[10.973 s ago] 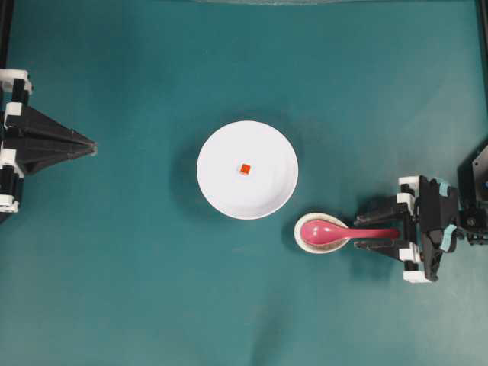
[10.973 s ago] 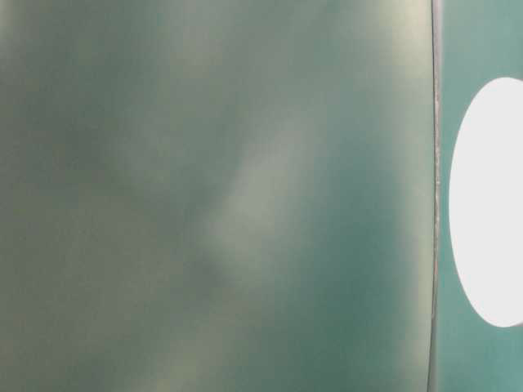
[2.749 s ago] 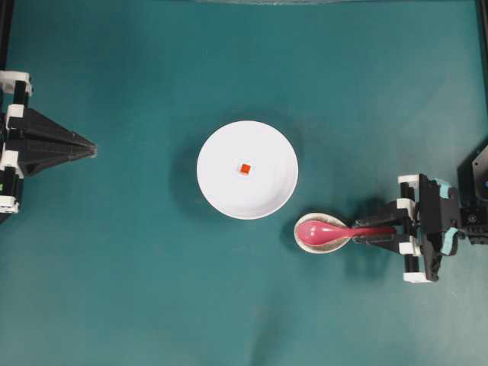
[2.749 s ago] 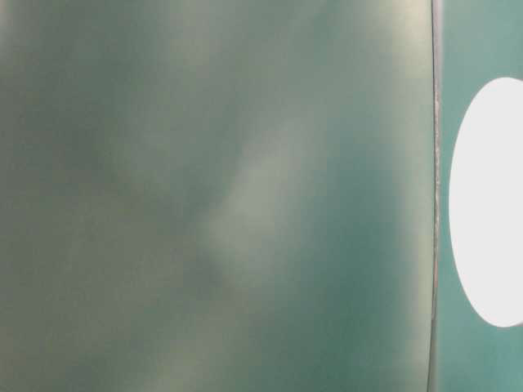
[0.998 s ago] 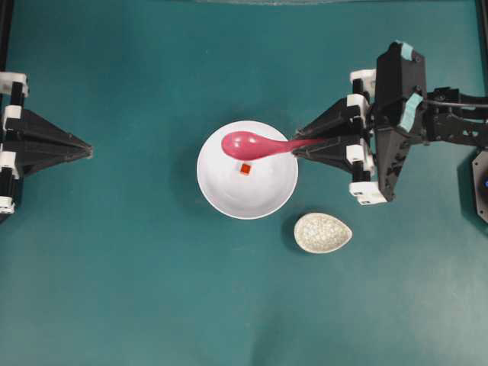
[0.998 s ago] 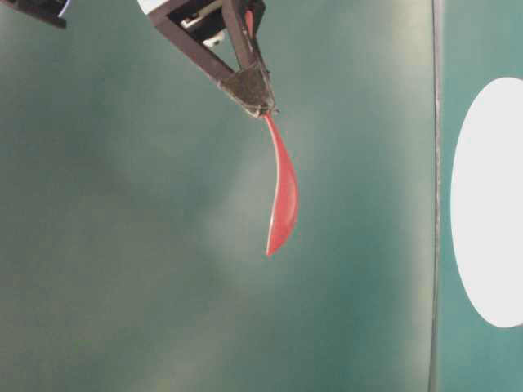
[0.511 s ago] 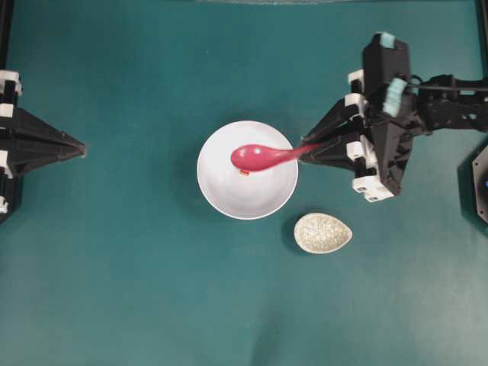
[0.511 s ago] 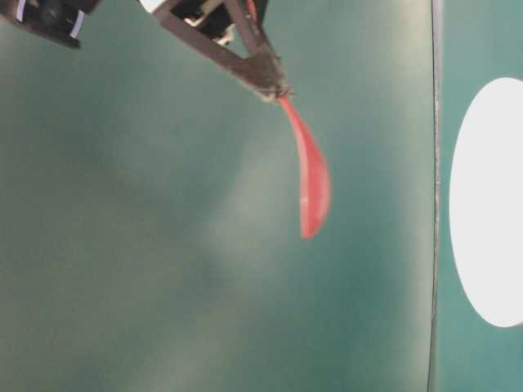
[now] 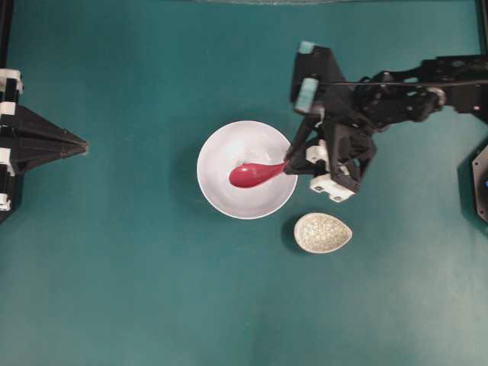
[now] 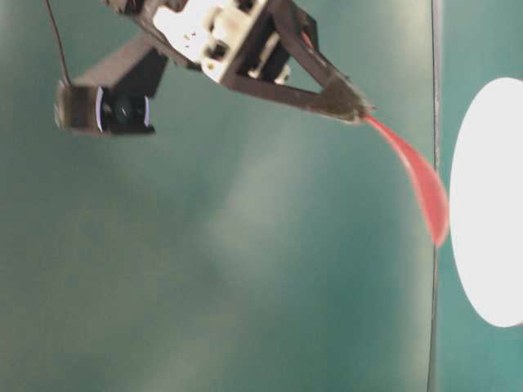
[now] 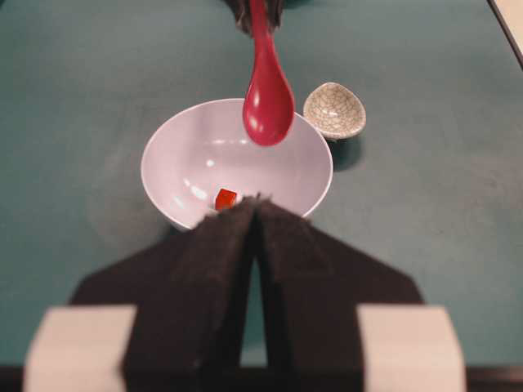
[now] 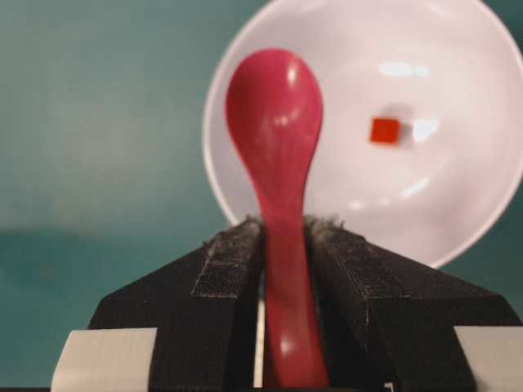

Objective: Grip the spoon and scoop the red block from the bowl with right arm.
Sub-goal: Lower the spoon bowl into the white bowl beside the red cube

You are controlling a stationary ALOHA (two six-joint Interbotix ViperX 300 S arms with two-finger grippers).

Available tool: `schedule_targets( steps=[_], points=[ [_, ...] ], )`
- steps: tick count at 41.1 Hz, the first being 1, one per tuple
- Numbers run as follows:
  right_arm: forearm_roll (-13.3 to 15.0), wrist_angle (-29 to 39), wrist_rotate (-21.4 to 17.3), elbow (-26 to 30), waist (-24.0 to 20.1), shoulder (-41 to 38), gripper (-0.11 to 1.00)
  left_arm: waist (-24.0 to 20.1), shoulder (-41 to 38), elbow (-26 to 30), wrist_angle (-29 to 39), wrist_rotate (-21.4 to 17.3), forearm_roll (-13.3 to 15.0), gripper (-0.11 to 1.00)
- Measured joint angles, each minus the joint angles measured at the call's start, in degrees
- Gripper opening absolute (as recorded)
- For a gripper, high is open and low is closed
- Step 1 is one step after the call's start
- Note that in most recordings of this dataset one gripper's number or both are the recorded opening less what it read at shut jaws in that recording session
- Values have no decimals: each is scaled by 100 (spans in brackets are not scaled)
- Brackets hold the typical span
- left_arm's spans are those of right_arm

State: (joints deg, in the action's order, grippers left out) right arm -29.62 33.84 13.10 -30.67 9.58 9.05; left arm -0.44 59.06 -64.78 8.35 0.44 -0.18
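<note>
spoon [image 12: 275,147] (gripped) — over bowl [image 12: 458,204]

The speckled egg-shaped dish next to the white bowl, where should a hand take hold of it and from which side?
Grip the speckled dish across its narrower, pointed end, coming straight down from above. It sits upright and empty on the table, apart from the bowl. That tapered end points away from the bowl in the overhead view, so it probably fits between fingers more easily than the broad end.
</note>
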Motion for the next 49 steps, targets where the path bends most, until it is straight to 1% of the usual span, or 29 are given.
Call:
schedule_targets(
  steps=[7, 10, 14, 16, 21, 32, 41, 49],
  points=[
    [861, 633, -817, 352, 0, -290, 25, 0, 0, 0, 0, 0, 0, 1],
    [1151, 861, -1099, 431, 0, -343, 25, -9, 0, 9, 0, 0, 0, 1],
    [1424, 1037, -1345, 448, 0, -369, 25, 0, 0, 0, 0, 0, 0, 1],
    [1521, 1072, -1397, 439, 0, -369, 25, 0, 0, 0, 0, 0, -9, 1],
    [1600, 1081, -1424, 448, 0, -431, 25, -9, 0, 9, 0, 0, 0, 1],
    [1608, 1011, -1415, 448, -97, -791, 25, -9, 0, 9, 0, 0, 0, 1],
    [1705, 940, -1424, 466, -97, -835, 25, 0, 0, 0, 0, 0, -9, 1],
    [1723, 932, -1415, 466, -105, -853, 25, -9, 0, 0, 0, 0, 0, 1]
  ],
)
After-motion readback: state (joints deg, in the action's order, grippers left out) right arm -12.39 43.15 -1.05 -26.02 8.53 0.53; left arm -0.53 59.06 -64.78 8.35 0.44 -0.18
